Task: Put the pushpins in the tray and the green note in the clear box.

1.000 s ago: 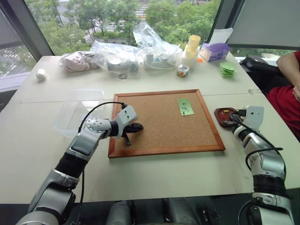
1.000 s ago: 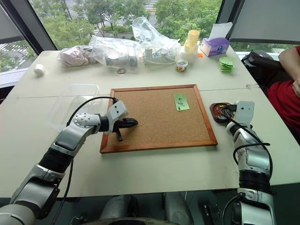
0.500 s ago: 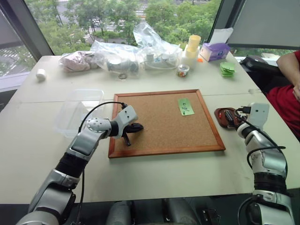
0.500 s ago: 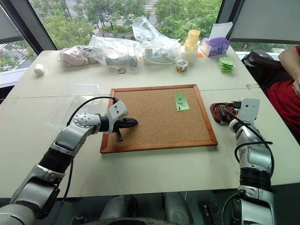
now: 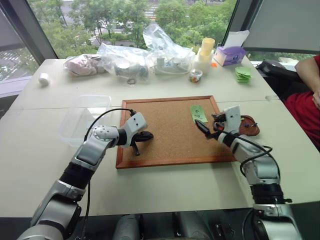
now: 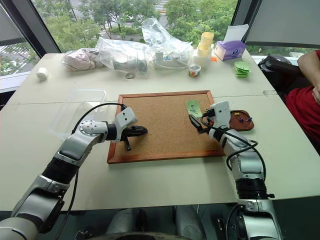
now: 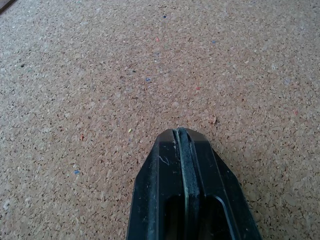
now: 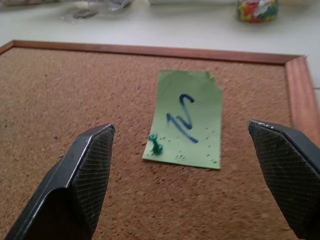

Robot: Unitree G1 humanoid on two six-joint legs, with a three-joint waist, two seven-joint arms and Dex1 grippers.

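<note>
Nearest the robot, the left end effector hangs low over the near left part of the large wood-framed cork board, its two black fingers pressed flat together with nothing between them; whether they touch the cork cannot be told. The right end effector sits over the board's right side, its fingers spread wide apart and holding nothing, pointed at the small pale green paper note. That note lies flat on the cork near the board's far right corner, with a blue scribble on it and one torn corner. A tiny green-headed pushpin stands stuck through the paper near the note's near left corner, pinning it to the cork, between the spread fingers but touching neither.

Just off the board's right edge, on the pale worktop, rests the small dark reddish-brown rounded tray, with a few small coloured specks inside, too small to identify. On the other side, beside the board's left edge, stands the clear rectangular plastic box, with nothing visible inside it.

Farther back, along the window edge, lie crumpled clear plastic bags, a small jar of coloured bits, a brighter green pile of notes and a purple box. A person's red sleeve shows at the far right.
</note>
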